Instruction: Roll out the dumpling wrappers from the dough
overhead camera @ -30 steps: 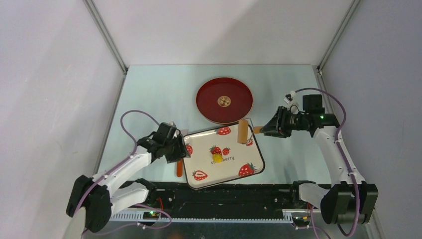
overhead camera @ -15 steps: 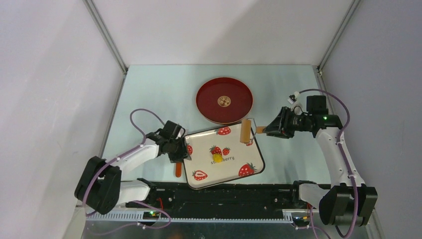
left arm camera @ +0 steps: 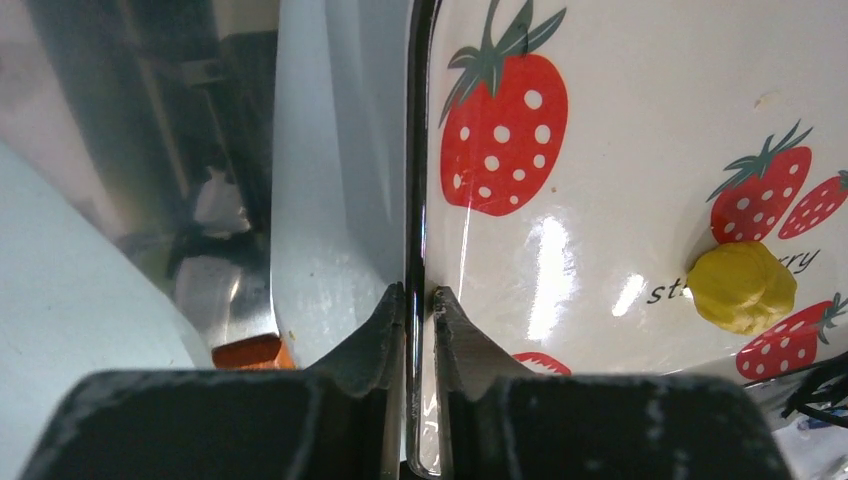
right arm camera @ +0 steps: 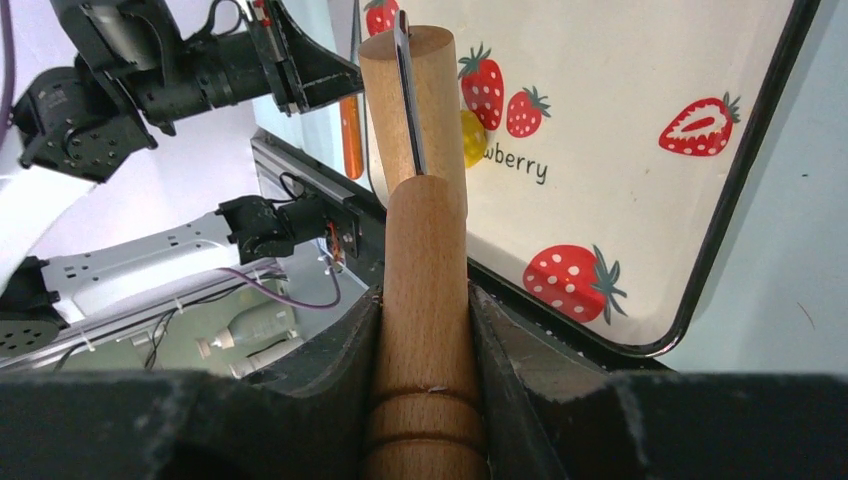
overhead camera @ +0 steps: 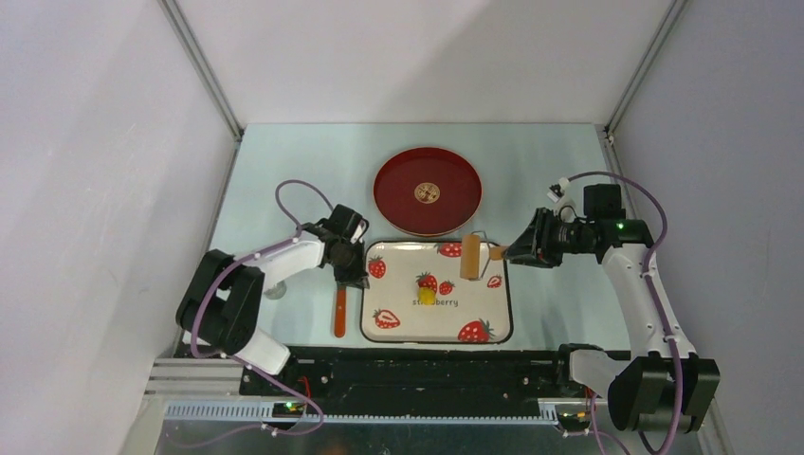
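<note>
Left claw (left arm camera: 418,300) was clamped shut on the left rim of the tray (left arm camera: 620,150). Right claw (right arm camera: 425,315) gripped the wooden handle of the roller (right arm camera: 410,100), its barrel over the tray's far right part. The dough (overhead camera: 428,295), a small yellow lump, lay mid-tray, apart from the roller. The tray sat on the tabletop (overhead camera: 284,180).

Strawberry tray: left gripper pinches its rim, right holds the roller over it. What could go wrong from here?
1. The left gripper holds the tray only by its thin rim; rolling force could pull it free and the tray would slide.
2. The dough is a small lump on a glossy surface; the roller in the right gripper may push it along rather than flatten it.
</note>
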